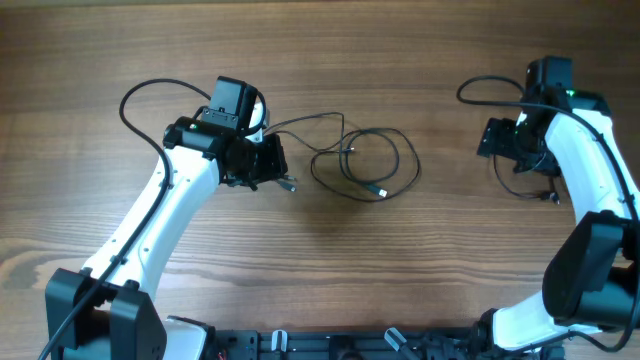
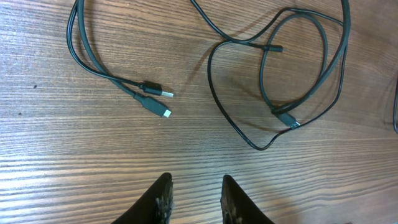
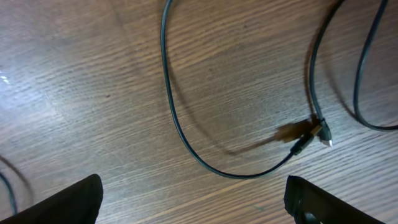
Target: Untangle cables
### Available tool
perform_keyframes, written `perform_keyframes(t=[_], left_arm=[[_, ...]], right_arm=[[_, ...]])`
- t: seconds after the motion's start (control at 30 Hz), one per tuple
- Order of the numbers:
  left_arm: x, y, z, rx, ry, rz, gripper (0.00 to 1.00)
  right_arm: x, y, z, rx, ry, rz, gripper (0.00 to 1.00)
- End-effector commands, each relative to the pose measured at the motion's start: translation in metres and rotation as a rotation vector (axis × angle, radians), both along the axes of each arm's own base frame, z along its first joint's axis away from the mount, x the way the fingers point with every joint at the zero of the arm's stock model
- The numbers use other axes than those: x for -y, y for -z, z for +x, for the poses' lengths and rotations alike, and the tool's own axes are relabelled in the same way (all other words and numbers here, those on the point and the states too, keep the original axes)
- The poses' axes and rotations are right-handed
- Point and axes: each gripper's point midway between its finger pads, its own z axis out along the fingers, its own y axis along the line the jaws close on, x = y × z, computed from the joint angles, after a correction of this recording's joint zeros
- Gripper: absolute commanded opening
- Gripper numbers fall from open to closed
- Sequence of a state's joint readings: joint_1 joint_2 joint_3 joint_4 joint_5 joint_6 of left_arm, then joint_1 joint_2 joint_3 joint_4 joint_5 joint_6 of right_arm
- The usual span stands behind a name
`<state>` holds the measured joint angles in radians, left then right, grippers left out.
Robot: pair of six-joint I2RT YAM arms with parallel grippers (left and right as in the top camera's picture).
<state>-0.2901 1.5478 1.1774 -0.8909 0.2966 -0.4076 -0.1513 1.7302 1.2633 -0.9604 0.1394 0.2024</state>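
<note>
Thin black cables (image 1: 365,165) lie in loose overlapping loops at the middle of the wooden table. In the left wrist view the loops (image 2: 280,74) are ahead to the right, and two small plug ends (image 2: 160,102) lie side by side ahead to the left. My left gripper (image 1: 270,165) (image 2: 196,183) hovers just left of the loops, its jaws a little apart with nothing between them. Another thin cable (image 1: 525,188) (image 3: 186,137) with a plug end (image 3: 320,134) lies on the table by my right gripper (image 1: 497,140) (image 3: 194,186), which is wide open and empty above it.
Thicker black arm cables (image 1: 490,85) arc over the table near the left arm (image 1: 150,95) and the right arm. The arm bases stand at the front edge. Bare wood table (image 1: 330,280) surrounds the cables.
</note>
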Motion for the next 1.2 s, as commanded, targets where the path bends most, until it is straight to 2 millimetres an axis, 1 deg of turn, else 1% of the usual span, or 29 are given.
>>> perform_keyframes(t=[0.0,0.1,0.17,0.4,0.53,0.63,0.67,0.73,0.8,0.83,0.87,0.93,1.0,1.07,1.17], left_arm=[[0.0,0.003,-0.001,-0.003,0.013,0.01,0.28],[0.0,0.003,-0.001,-0.003,0.012,0.01,0.32],[0.0,0.003,-0.001,-0.004,0.009,0.01,0.33],[0.0,0.003,-0.002,-0.022,-0.021,0.004,0.35],[0.0,0.003,-0.002,-0.023,-0.021,0.004,0.36],[0.0,0.004,-0.003,-0.025,-0.021,0.006,0.38],[0.0,0.004,-0.003,-0.024,-0.021,0.006,0.38],[0.0,0.004,-0.003,-0.024,-0.021,0.006,0.38],[0.0,0.004,-0.003,-0.024,-0.021,0.006,0.38],[0.0,0.004,-0.003,-0.024,-0.021,0.006,0.38],[0.0,0.004,-0.003,-0.024,-0.021,0.006,0.38],[0.0,0.003,-0.002,-0.02,-0.021,0.005,0.38],[0.0,0.003,-0.001,-0.019,-0.021,0.005,0.38],[0.0,0.003,-0.002,-0.02,-0.021,0.005,0.37],[0.0,0.003,-0.002,-0.02,-0.021,0.005,0.36]], right_arm=[[0.003,0.023,-0.011,-0.039,-0.01,-0.014,0.96],[-0.008,0.038,-0.006,0.005,-0.022,0.048,0.96],[-0.013,0.044,-0.006,0.019,-0.027,0.075,0.95],[-0.014,0.061,-0.005,0.055,-0.057,0.067,0.93],[-0.015,0.07,-0.012,0.044,-0.054,0.069,0.88],[-0.016,0.074,-0.018,0.027,-0.051,0.073,0.75],[-0.016,0.074,-0.018,0.027,-0.051,0.073,0.6],[-0.016,0.074,-0.018,0.028,-0.05,0.073,0.43],[-0.016,0.072,-0.015,0.036,-0.047,0.076,0.3],[-0.017,0.069,-0.013,0.041,-0.044,0.081,0.25],[-0.018,0.065,-0.009,0.048,-0.047,0.091,0.16],[-0.019,0.053,-0.003,0.06,-0.05,0.098,0.07],[-0.016,0.03,0.01,0.093,-0.055,0.091,0.04],[-0.01,0.001,0.028,0.145,-0.052,0.08,0.04],[0.008,-0.041,0.049,0.22,-0.019,0.059,0.04]])
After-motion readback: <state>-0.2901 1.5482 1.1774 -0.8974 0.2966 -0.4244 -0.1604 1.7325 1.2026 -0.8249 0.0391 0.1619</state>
